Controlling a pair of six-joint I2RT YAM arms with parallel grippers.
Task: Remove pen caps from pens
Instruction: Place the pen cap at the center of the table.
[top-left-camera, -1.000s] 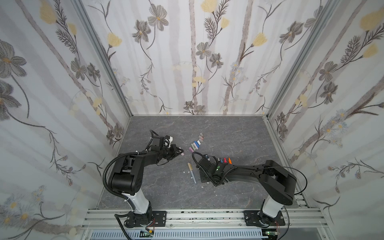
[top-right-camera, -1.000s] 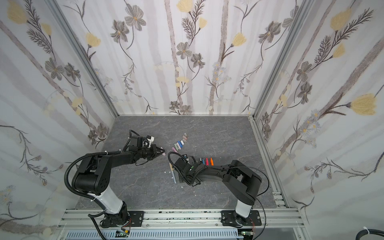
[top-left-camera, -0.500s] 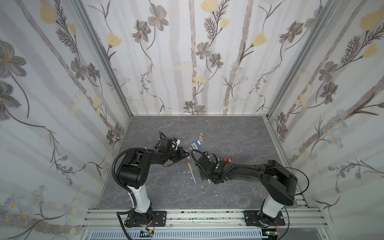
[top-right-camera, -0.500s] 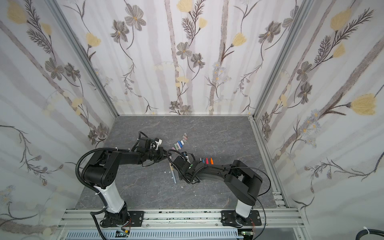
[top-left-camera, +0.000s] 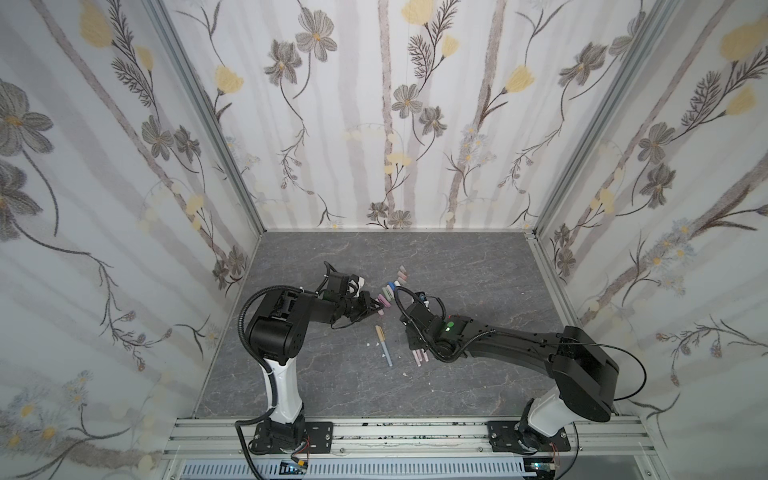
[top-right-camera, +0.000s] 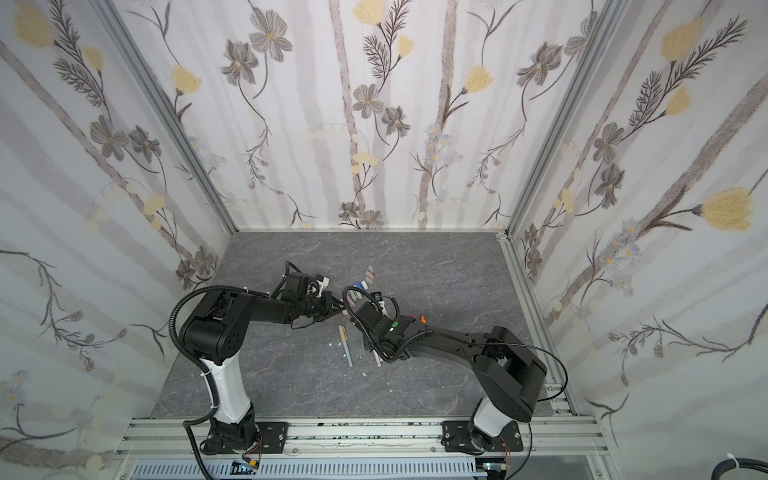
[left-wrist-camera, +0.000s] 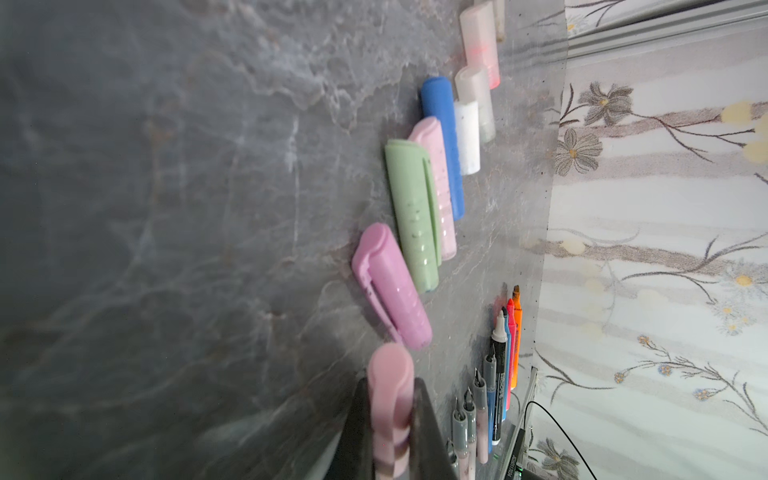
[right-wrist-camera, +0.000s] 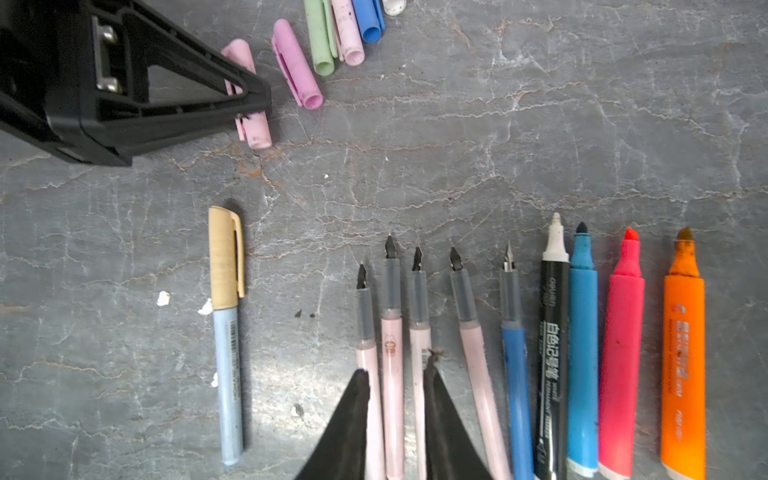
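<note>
L gripper (top-left-camera: 377, 308) w/ pink cap (right-wrist-camera: 255, 133) moved right, now beside lilac cap (left-wrist-camera: 390, 286).

Both top views are bright and evenly lit by soft, diffuse light, with only faint shadows on the grey tabletop (top-left-camera: 457, 270); the wide lens bows the wall posts (top-left-camera: 208, 120) towards the edges. The left wrist view is soft: the nearest pale pink cap (left-wrist-camera: 390, 399) is blurred and the wallpaper (left-wrist-camera: 665, 249) is washed out. The right wrist view is sharp, with a pale sheen on the tabletop beside the tan-capped pen (right-wrist-camera: 226, 332), which throws a thin shadow
</note>
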